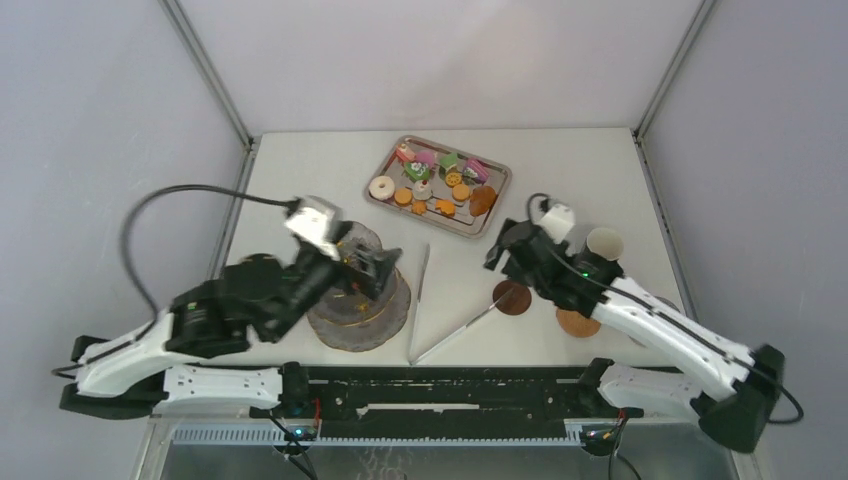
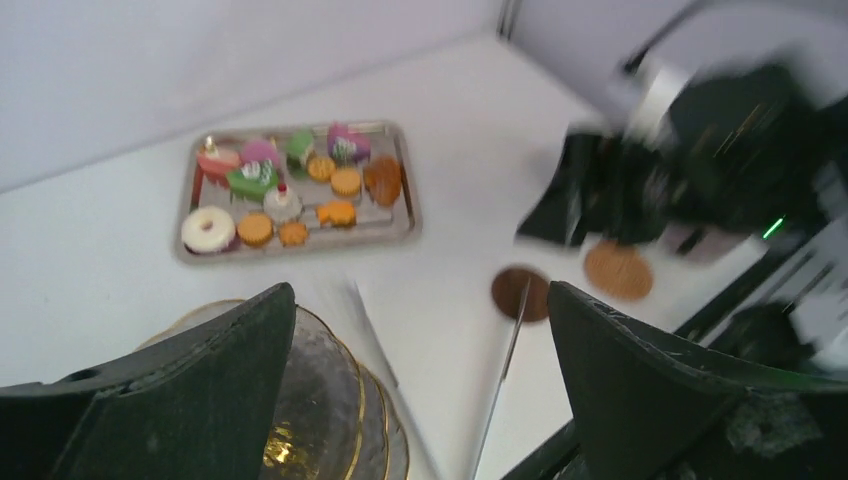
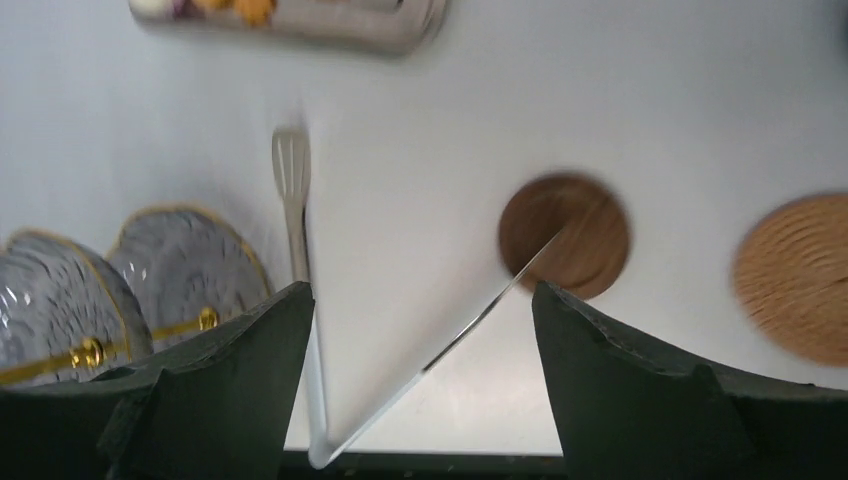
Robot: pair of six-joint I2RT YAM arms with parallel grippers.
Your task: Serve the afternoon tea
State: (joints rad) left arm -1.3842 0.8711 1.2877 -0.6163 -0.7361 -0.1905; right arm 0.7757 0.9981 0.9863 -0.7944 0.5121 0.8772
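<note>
At the far centre of the table sits the rectangular steel tray (image 2: 360, 232). It carries the whole spread: small colourful cakes (image 1: 447, 163), orange round cookies (image 1: 403, 197) and one white ring donut (image 1: 381, 187) at its left end. I judge it to be the supply point, set where either arm can reach it.

Near the left edge stands the three-tier clear glass stand with gold pole (image 1: 385, 320), seemingly upright. The tiers I can see hold nothing, though the left arm hides part of them. I read it as the place the food is to go, so no serving is done yet.

Long metal tongs (image 1: 418, 300) lie flat in a V between the stand and the two coasters. One tip reaches over the dark brown round coaster (image 1: 512, 297). The lighter woven round coaster (image 1: 577, 322) lies just beside that one, and both are bare. A dark cup (image 1: 604, 243) stands behind the right arm, off both coasters.

The left gripper (image 2: 420, 295) hangs directly above the stand, jaws spread wide and holding nothing. The food tray is well apart from it, across open table.

The right gripper (image 3: 420, 292) hovers over the tongs and the dark coaster, fingers parted and grasping nothing. The tong arms pass beneath the gap between its fingers. The cup is near it, on its far right side.
</note>
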